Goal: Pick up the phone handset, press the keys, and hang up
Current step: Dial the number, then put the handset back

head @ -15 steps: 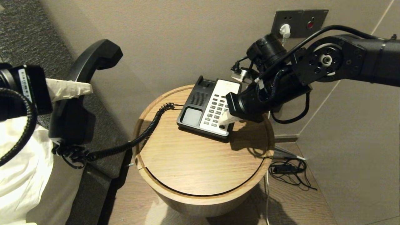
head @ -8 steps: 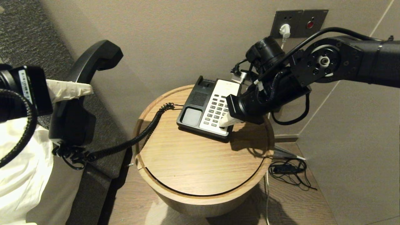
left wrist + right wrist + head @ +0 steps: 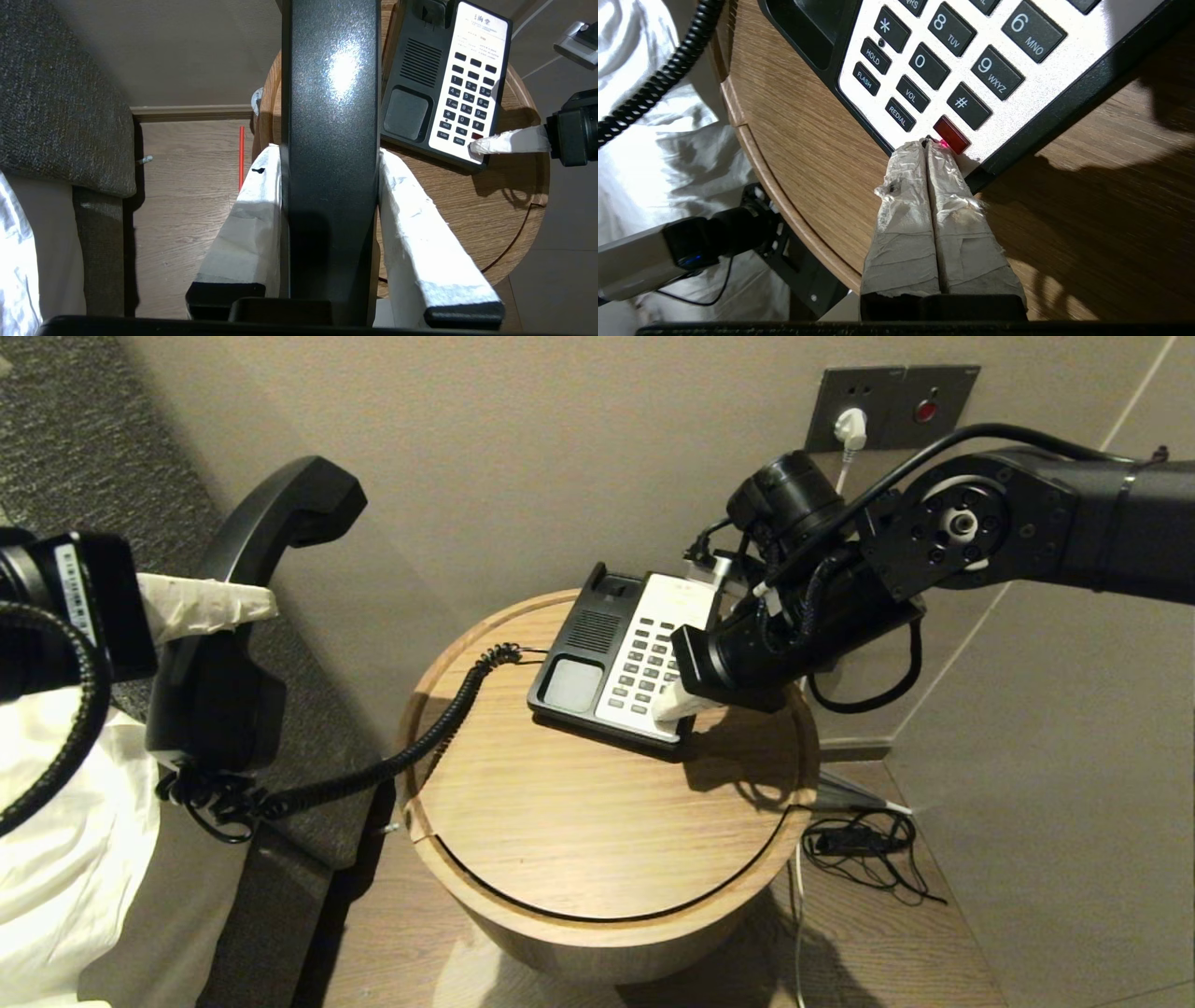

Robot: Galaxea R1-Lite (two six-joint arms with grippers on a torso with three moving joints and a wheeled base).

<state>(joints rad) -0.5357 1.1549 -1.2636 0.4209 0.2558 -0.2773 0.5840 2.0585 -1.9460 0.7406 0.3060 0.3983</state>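
Observation:
A black phone base (image 3: pixel 597 658) with a white keypad (image 3: pixel 649 658) sits on a round wooden table (image 3: pixel 597 821). My left gripper (image 3: pixel 238 602) is shut on the black handset (image 3: pixel 247 607) and holds it up to the left of the table; in the left wrist view the handset (image 3: pixel 329 140) fills the gap between the white pads. A coiled cord (image 3: pixel 411 751) runs from it to the base. My right gripper (image 3: pixel 665 707) is shut, its tips (image 3: pixel 928 145) at the keypad's near corner beside the red key (image 3: pixel 951 134).
A wall socket plate (image 3: pixel 892 403) with a white plug is behind the right arm. Loose black cables (image 3: pixel 864 849) lie on the floor right of the table. White bedding (image 3: pixel 65 859) and a grey cushion are at the left.
The right gripper has shifted slightly left and down along the keypad's near corner. The left gripper holds the handset still.

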